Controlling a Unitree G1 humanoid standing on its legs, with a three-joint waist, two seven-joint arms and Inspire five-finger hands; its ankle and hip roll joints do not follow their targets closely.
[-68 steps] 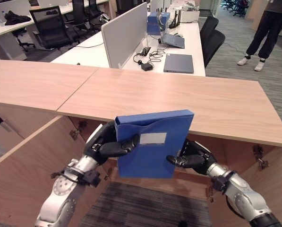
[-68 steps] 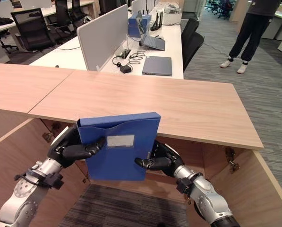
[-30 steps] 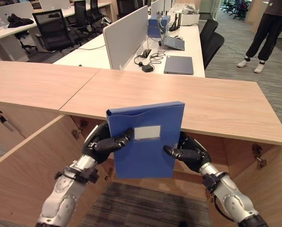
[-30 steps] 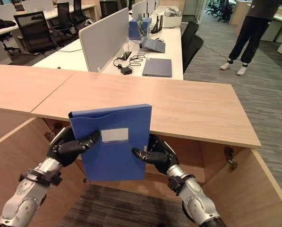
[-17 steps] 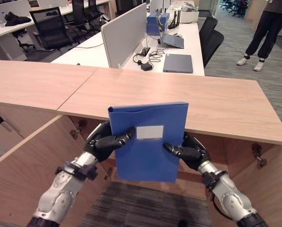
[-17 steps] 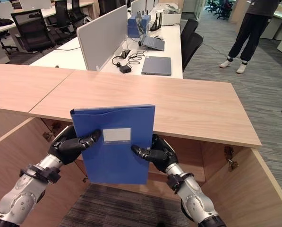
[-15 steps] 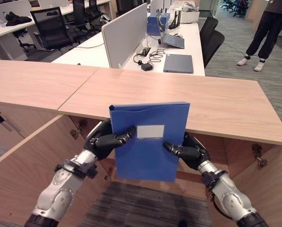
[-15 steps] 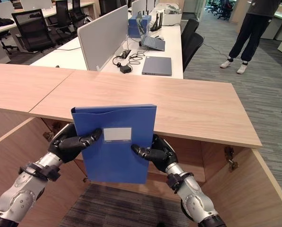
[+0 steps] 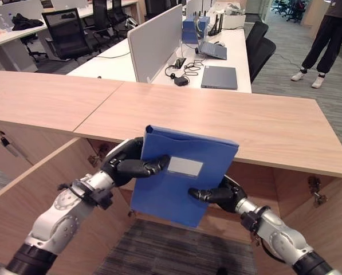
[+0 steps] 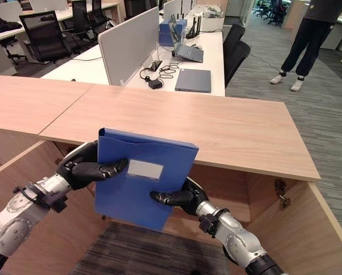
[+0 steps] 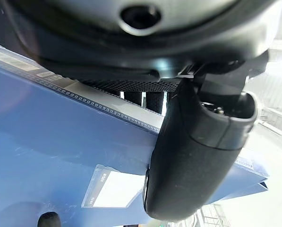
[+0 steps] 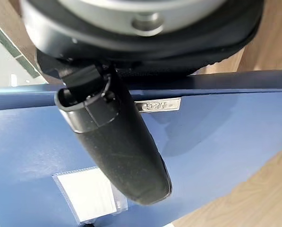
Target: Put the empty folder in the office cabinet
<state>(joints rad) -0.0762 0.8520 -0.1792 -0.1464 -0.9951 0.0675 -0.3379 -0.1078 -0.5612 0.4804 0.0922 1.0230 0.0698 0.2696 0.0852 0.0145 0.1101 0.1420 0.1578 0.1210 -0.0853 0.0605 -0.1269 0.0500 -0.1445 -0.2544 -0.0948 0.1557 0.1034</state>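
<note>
A blue folder (image 9: 171,197) with a pale label hangs tilted in front of the open office cabinet (image 9: 268,183), just below its wooden top (image 9: 262,126). The folder's top edge slopes down to the right. My left hand (image 9: 128,166) is shut on its left edge, thumb across the front face (image 11: 197,156). My right hand (image 9: 219,195) is nearly open on its lower right edge, thumb on the front (image 12: 117,146). The fingers of both hands lie behind the folder (image 10: 130,197).
The cabinet's left door (image 9: 27,195) and right door (image 9: 331,229) stand open on either side of my arms. Behind the cabinet is a white desk with a closed laptop (image 9: 219,77), a divider screen (image 9: 156,40) and black chairs (image 9: 262,48). A person (image 9: 325,34) stands at the back right.
The folder has tipped from upright to a slant, its right top corner dropping. My left hand has risen a little and my right hand has stayed at the same height.
</note>
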